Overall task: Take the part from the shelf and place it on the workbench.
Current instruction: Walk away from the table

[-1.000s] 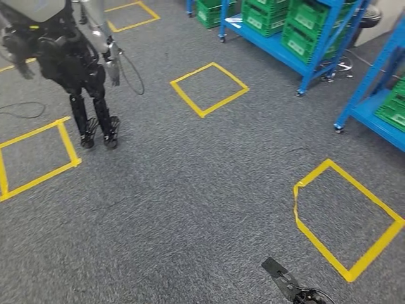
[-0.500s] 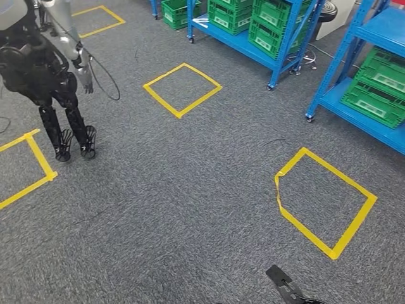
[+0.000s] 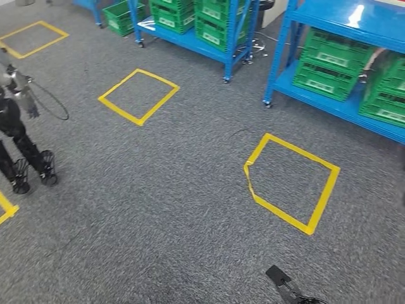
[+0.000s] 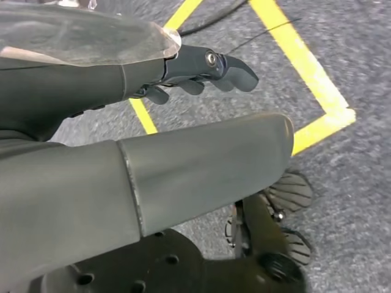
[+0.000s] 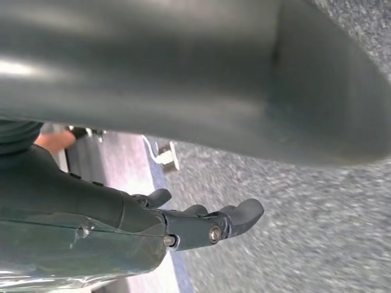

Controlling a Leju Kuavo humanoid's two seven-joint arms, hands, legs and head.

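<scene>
Grey carpet floor (image 3: 181, 209) with yellow tape squares on it: one square (image 3: 291, 182) sits just in front of the nearer blue shelf (image 3: 334, 104), another square (image 3: 138, 95) lies further back toward the second blue shelf (image 3: 191, 39). Both shelves carry green crates (image 3: 330, 63) on their low tiers (more green crates (image 3: 210, 22) on the far one), and whatever part sits inside them is too hard to make out from here, so I can't tell exactly where it is beyond "somewhere on the shelves".

Off at the left edge there's another humanoid robot (image 3: 19, 145) standing on the carpet, dark legs and a silver arm, with a thin black cable loop (image 3: 50, 104) beside it.

Left hand (image 4: 203, 73): fingers stretched out and a bit apart, nothing in them, hanging above the carpet near a corner of yellow tape (image 4: 318, 85). Right hand (image 5: 203, 223): same deal, fingers extended and loose, nothing held, grey carpet below it. A pale strip of floor and something blue lie past the right hand's fingers, too blurred to name.
</scene>
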